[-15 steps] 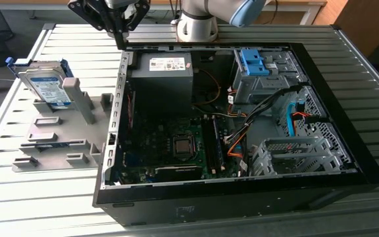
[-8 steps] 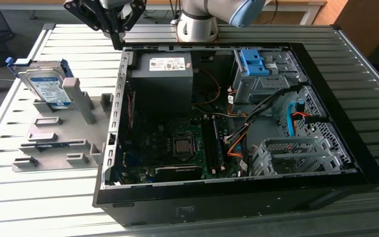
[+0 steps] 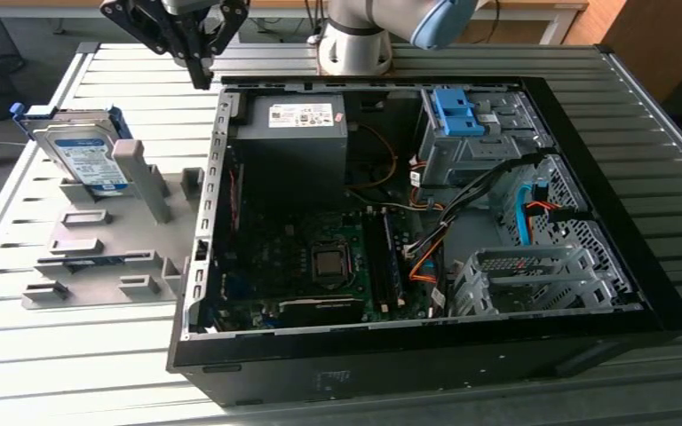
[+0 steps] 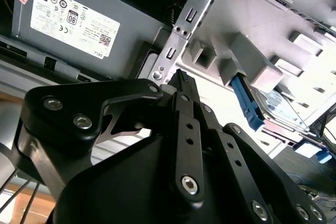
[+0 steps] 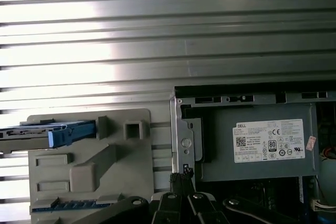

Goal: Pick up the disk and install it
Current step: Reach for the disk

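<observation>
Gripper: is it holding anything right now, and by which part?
Nothing is held. The gripper has its jaws shut, empty; the disk stands apart in the grey fixture.

Silvery metal disk (image 3: 81,156), matt grey plastic fixture (image 3: 128,232)

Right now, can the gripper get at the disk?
Probably yes: the disk stands exposed in the grey fixture outside the case, nothing over it; the gripper hangs near the case's corner, fingers shut.
</observation>
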Tool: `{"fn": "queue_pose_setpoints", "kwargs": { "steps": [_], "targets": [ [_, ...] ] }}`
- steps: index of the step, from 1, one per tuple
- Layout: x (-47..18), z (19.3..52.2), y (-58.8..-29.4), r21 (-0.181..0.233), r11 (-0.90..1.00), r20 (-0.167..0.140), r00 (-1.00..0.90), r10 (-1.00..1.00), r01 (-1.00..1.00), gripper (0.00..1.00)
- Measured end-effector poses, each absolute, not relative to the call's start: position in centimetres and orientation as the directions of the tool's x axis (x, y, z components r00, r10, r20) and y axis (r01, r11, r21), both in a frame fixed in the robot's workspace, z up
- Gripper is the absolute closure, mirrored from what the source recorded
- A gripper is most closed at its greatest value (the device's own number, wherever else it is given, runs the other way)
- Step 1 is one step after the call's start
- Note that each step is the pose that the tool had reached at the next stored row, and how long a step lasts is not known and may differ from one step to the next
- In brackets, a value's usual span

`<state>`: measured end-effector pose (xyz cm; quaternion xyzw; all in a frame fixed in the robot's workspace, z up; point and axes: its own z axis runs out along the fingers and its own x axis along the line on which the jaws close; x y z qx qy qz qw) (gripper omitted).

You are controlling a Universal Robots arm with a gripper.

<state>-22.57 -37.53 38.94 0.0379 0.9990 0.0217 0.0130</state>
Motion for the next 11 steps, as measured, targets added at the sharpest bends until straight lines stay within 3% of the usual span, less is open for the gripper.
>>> {"fn": "queue_pose_setpoints", "kwargs": {
  "steps": [11],
  "targets": [
    [-24.5, 38.9, -37.1, 0.044, 0.996, -0.024, -0.997, 0.076, 0.075, 0.89]
  ]
}}
